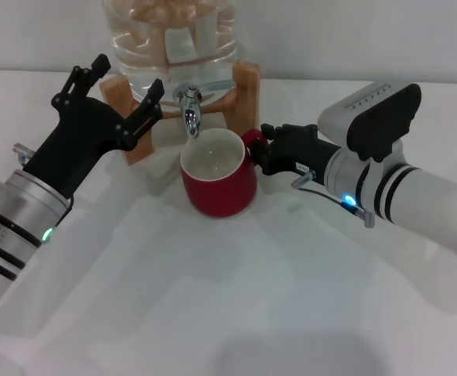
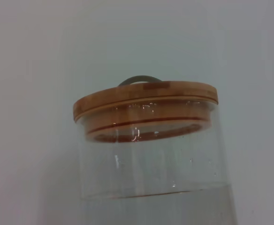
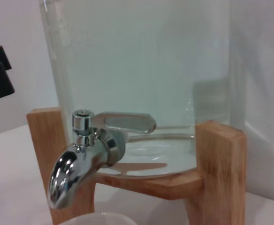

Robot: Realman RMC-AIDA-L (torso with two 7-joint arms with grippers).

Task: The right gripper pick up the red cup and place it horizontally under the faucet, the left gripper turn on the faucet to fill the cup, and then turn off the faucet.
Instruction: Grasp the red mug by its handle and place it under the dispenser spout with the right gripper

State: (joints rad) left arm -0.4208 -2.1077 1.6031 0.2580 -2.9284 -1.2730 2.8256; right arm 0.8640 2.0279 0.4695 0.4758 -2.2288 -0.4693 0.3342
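Fingers of your right gripper are clenched on the loop handle of the red cup, reaching in from the robot's right. You have the cup upright on the white bench, its white inside showing, with the rim directly below the spout of the faucet. In the right wrist view you see that faucet close up: the chrome spout points down, the lever handle lies flat across the top, and a sliver of the cup's rim sits beneath it.

Your left gripper is released, its two black pronged fingers spread apart just beside the faucet on the robot's left, one prong tip close to the lever; you cannot tell whether it touches. Behind stands the clear water jar in its wooden stand. The left wrist view shows you the jar's wooden lid.
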